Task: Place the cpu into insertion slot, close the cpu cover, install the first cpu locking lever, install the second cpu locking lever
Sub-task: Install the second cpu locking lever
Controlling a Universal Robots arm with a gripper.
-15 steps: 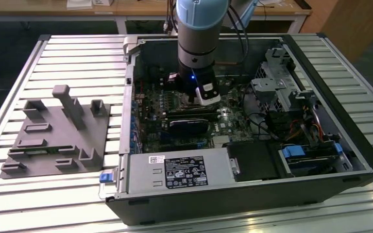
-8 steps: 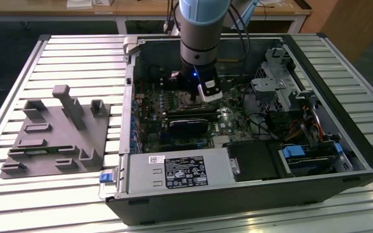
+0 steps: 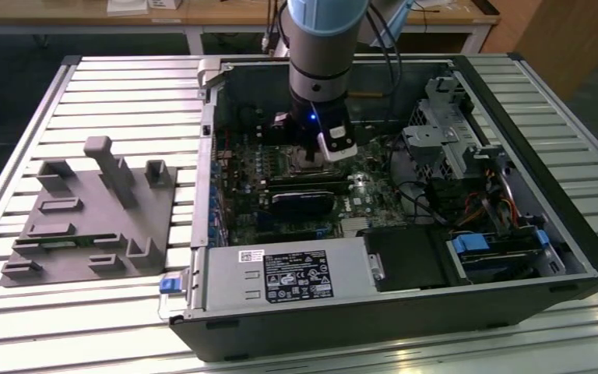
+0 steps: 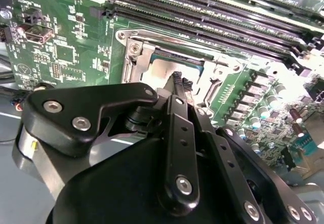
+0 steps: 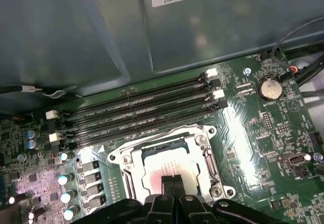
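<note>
I see my claw (image 5: 173, 182) clenched, tips together on the cpu (image 5: 169, 171) lying in the insertion slot (image 5: 170, 164), its silver rim close on all sides, memory slots (image 5: 142, 110) just beyond, case wall (image 5: 76, 36) farther out.

end effector (image 5: 172, 182) hides part of cpu (image 5: 169, 164)

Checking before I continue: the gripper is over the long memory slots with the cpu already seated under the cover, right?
Not quite. The gripper is over the insertion slot, not the memory slots, as the first wrist view shows. The cpu does sit under the cpu cover.
</note>
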